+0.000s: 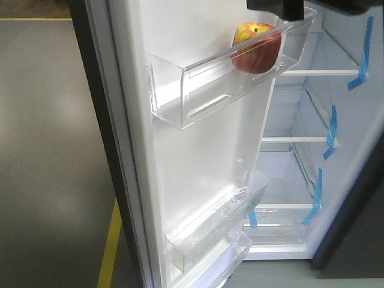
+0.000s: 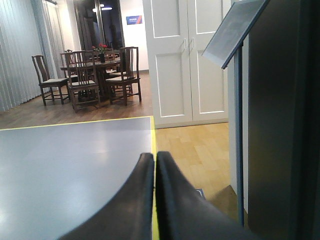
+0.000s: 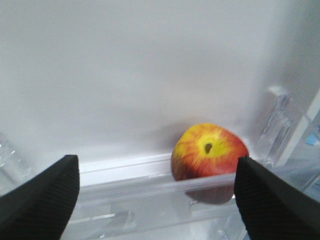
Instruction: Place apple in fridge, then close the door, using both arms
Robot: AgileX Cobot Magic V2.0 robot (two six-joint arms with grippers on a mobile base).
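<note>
The apple point(image 1: 257, 48), red with yellow patches, lies at the right end of the top clear bin point(image 1: 198, 99) on the white inside of the open door point(image 1: 198, 162). In the right wrist view the apple point(image 3: 210, 150) rests behind the bin's clear front wall, dimple facing me. My right gripper point(image 3: 156, 167) is open and holds nothing, its fingers wide apart just in front of the bin. A black part of that arm point(image 1: 282, 6) shows above the apple. The fridge point(image 1: 324, 120) stands open with white shelves and blue tape. My left gripper point(image 2: 154, 157) is shut on nothing, away from the apple.
Lower clear door bins point(image 1: 210, 231) jut from the door. A yellow floor line point(image 1: 110, 246) edges the grey floor. In the left wrist view a dark grey panel point(image 2: 280, 125) stands close on the right, with white cabinet doors point(image 2: 185, 60) and dining chairs point(image 2: 90, 75) far off.
</note>
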